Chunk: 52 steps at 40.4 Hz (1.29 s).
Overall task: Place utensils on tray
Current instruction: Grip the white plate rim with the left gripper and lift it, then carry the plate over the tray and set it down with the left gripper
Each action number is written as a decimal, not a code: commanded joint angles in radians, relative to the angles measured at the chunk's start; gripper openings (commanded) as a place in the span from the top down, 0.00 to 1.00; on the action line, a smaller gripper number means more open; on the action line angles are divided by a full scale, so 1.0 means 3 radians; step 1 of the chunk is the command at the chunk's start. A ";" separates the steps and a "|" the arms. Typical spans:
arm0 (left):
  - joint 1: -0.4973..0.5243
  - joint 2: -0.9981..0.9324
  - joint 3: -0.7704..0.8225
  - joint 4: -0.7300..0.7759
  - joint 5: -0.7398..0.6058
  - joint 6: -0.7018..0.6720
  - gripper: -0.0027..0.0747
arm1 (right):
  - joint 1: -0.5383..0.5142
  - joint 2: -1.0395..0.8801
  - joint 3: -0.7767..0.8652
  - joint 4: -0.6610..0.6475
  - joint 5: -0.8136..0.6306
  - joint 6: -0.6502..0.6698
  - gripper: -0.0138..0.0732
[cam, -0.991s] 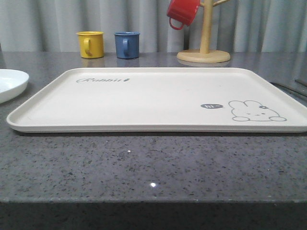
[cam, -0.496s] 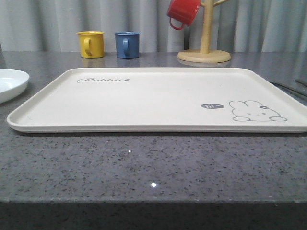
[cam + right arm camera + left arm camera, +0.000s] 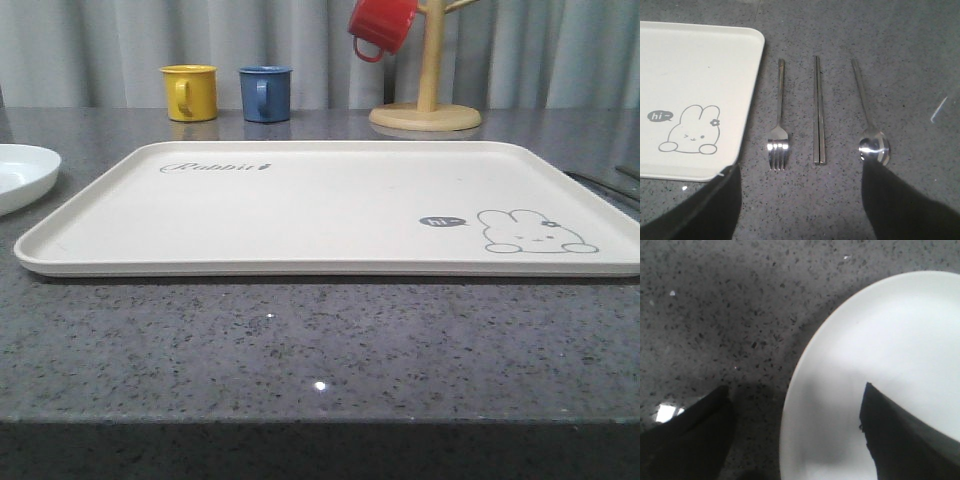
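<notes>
Ahead of your right hand (image 3: 799, 200), the fork (image 3: 779, 117), chopsticks (image 3: 818, 111) and spoon (image 3: 869, 114) lie apart on bare tabletop (image 3: 900, 60), with gaps between them. The tray (image 3: 695, 75) rim lies just beside the fork. Your left hand (image 3: 795, 440) straddles the plate (image 3: 890, 350) edge, with open tabletop beside it.

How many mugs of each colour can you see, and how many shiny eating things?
Yellow mug: 1
Blue mug: 1
Red mug: 1
Fork: 1
Pair of chopsticks: 1
Spoon: 1
Total: 3 mugs and 3 shiny eating things, 6 altogether.
</notes>
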 commanded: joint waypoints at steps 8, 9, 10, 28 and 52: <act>0.0008 -0.0076 -0.0100 -0.0113 0.0065 0.0081 0.65 | -0.0014 0.0049 -0.0084 -0.0015 -0.0204 -0.0015 0.23; 0.0008 -0.0076 -0.0100 -0.0113 0.0067 0.0081 0.69 | -0.0014 0.0049 -0.0084 -0.0015 -0.0204 -0.0015 0.23; 0.0008 -0.0076 -0.0100 -0.0113 0.0067 0.0081 0.73 | -0.0014 0.0049 -0.0084 -0.0015 -0.0204 -0.0015 0.23; 0.0008 -0.0175 -0.0416 -0.0155 0.0388 0.0086 0.99 | -0.0014 0.0049 -0.0084 -0.0015 -0.0204 -0.0015 0.23; -0.1156 -0.0365 -0.0730 -0.0372 0.0594 0.0086 0.99 | -0.0014 0.0049 -0.0084 -0.0015 -0.0204 -0.0015 0.23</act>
